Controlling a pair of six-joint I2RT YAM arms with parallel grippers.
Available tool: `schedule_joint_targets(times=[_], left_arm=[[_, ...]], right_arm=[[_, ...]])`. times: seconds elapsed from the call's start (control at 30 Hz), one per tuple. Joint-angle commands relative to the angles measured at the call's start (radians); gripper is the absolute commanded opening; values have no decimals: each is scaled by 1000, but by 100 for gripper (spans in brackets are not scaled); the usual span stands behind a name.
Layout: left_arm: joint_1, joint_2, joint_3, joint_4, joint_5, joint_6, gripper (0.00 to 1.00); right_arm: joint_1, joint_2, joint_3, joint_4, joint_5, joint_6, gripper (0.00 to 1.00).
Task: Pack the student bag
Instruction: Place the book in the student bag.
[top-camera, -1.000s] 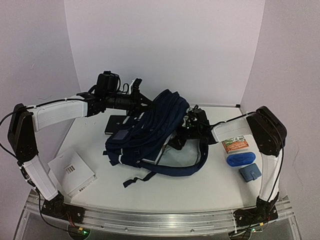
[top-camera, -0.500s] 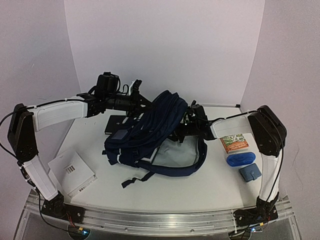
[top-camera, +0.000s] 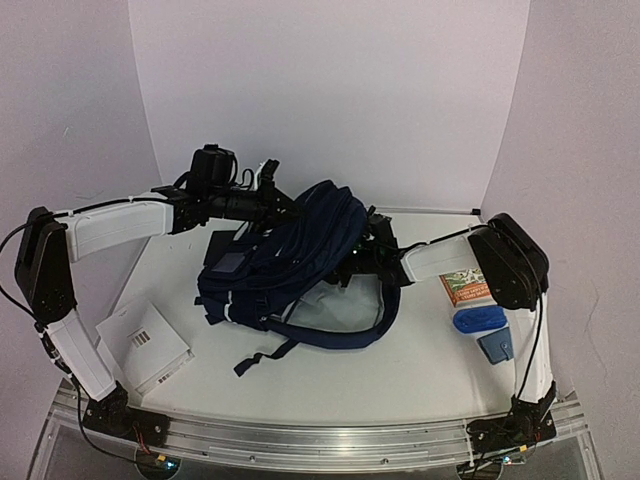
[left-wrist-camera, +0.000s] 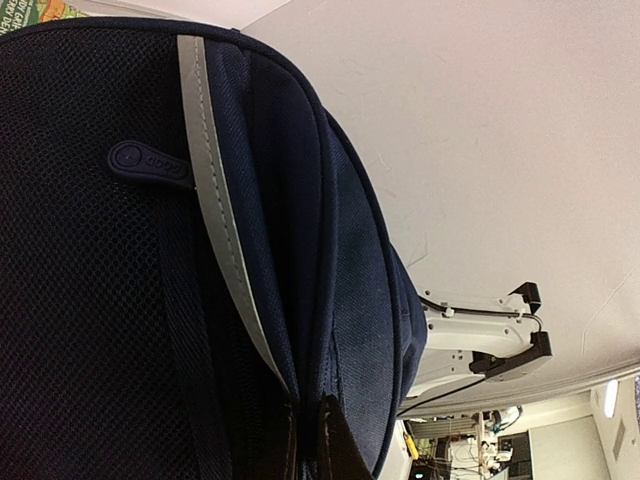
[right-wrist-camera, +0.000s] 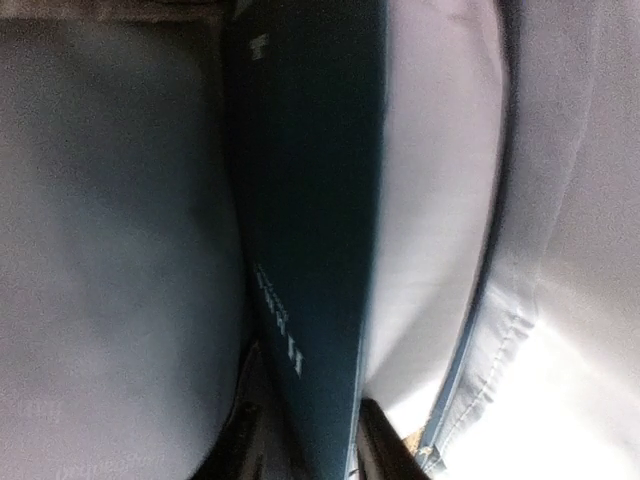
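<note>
Two hands are set on one navy backpack, which is held up at its top and rests mid-way across the white tabletop, its straps trailing toward the near edge. At the far left, a white booklet with a barcode is laid near the front corner. Next, the left hand is clenched on the backpack's upper edge, a fold of navy fabric being pinched between its fingers beside a pale stripe. A flat black thing is partly covered by the backpack's far left side. Further right, the right hand is pushed into the backpack's open mouth, where a dark teal book stands between its parted fingers, with pale grey lining on both sides. At the right, an orange and green box, a bright blue pouch and a small grey-blue wallet are lined up from far to near, apart from the backpack.
</note>
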Motion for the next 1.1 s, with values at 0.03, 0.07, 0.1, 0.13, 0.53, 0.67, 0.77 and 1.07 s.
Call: schedule_joint_targets(times=[0.03,0.07,0.1,0.13,0.53,0.67,0.77,1.07], left_arm=[[-4,-60,24,65,-8,53,0],[0,-64,15,58,-18,58,0],[4,-68,6,54,-26,62,0],[8,-71,-3,47,-34,65,0],[31,-27,-59,-29,-109,125,2],[30,11,-56,-64,-121,146,5],[25,37,-58,-85,-121,162,8],[-34,139,2,-202,-172,232,19]], right_arm=[[-25,-141,-78,19,-28,-62,58],[-37,-172,-99,-16,-36,-85,63],[-50,-203,-120,-54,-45,-110,67],[-67,-238,-142,-93,-55,-134,70],[-264,-533,-297,-351,-177,-368,88],[-301,-579,-281,-482,-167,-489,90],[-308,-611,-276,-560,-144,-571,91],[-311,-627,-245,-760,-13,-800,97]])
